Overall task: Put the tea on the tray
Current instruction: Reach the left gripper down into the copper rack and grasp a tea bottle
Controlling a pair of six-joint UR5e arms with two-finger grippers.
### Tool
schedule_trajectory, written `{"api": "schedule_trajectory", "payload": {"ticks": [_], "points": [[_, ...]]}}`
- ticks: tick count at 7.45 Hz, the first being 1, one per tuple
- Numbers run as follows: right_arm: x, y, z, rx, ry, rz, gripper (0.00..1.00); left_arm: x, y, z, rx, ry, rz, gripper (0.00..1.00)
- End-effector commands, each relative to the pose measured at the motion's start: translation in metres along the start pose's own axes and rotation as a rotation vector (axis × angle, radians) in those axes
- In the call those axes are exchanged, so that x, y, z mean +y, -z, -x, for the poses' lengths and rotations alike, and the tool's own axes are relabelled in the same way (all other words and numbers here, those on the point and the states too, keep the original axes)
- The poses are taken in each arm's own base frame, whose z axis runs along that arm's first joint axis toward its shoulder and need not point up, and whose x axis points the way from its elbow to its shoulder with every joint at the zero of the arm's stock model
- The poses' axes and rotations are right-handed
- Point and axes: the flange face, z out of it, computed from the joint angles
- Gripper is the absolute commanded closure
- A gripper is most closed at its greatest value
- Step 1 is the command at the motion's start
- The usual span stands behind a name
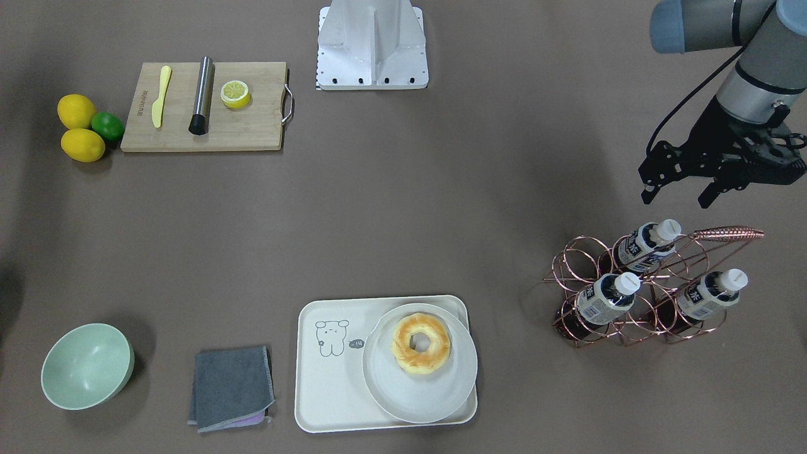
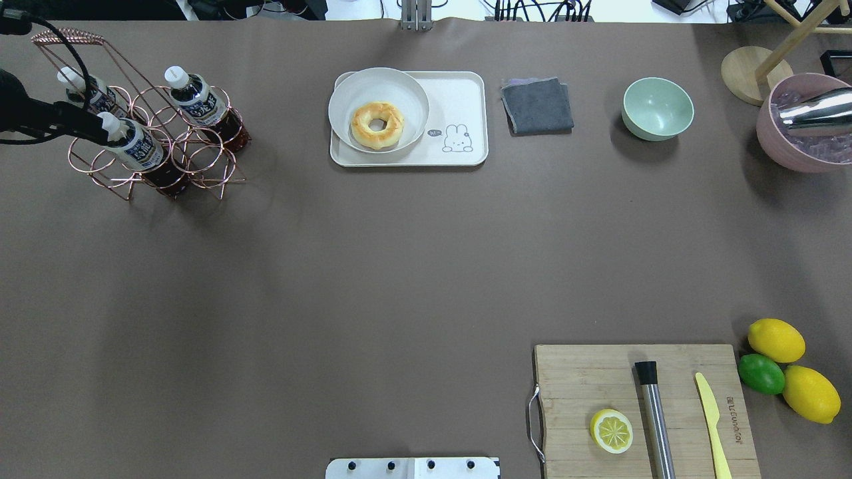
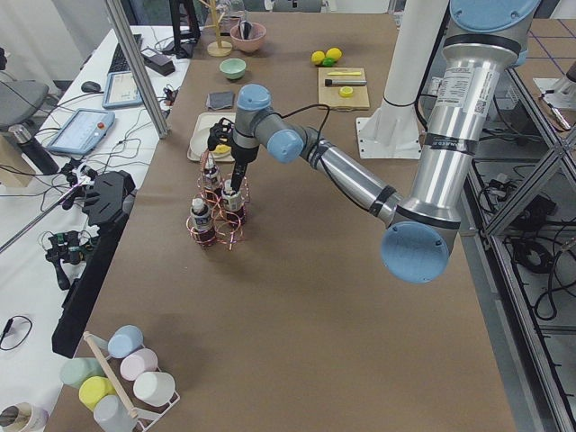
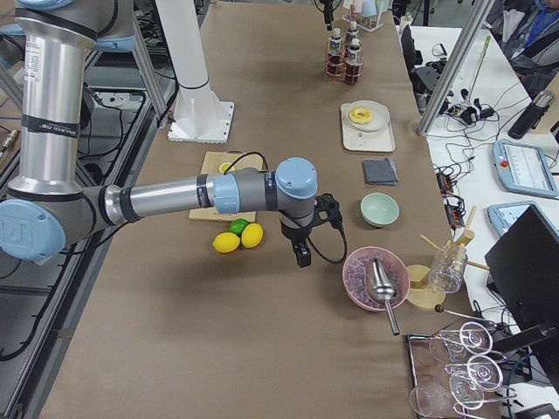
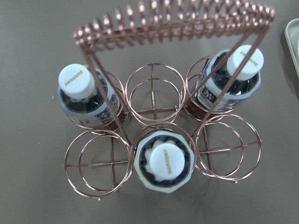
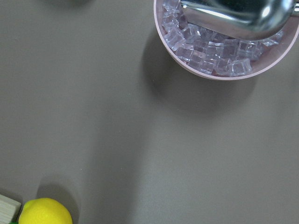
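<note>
We see the left gripper (image 1: 676, 198) above the wire rack (image 1: 728, 234), jaws wide, holding nothing. The tea bottle (image 1: 644, 247) stands in the rack slot nearest the robot, with two look-alike bottles (image 1: 604, 299) behind it. The tray (image 1: 328, 391) lies well apart, with a plate (image 1: 419, 403) and a donut (image 1: 420, 343) on it. The right gripper (image 4: 301, 253) hangs near the lemons (image 4: 240, 237); its jaws stand wide open.
</note>
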Motion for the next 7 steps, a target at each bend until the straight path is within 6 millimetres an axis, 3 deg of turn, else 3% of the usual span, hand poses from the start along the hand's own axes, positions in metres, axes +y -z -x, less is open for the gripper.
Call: {"api": "schedule_trajectory", "payload": {"ticks": [1,4,7], "points": [[0.0000,-0.0014,-0.0001,-0.006,-0.003,0.002,0.00,-0.0052,-0.0377,0.0028,0.006,-0.025,0.016,0.14],[0.0003,-0.0011,0.0005,-0.007,-0.001,0.000,0.00,-0.0077,-0.0371,0.0015,0.007,-0.024,0.013,0.34],[0.0006,-0.0004,0.0014,-0.008,0.001,-0.001,0.00,-0.0115,-0.0358,0.0016,0.005,-0.022,0.008,0.34]]}}
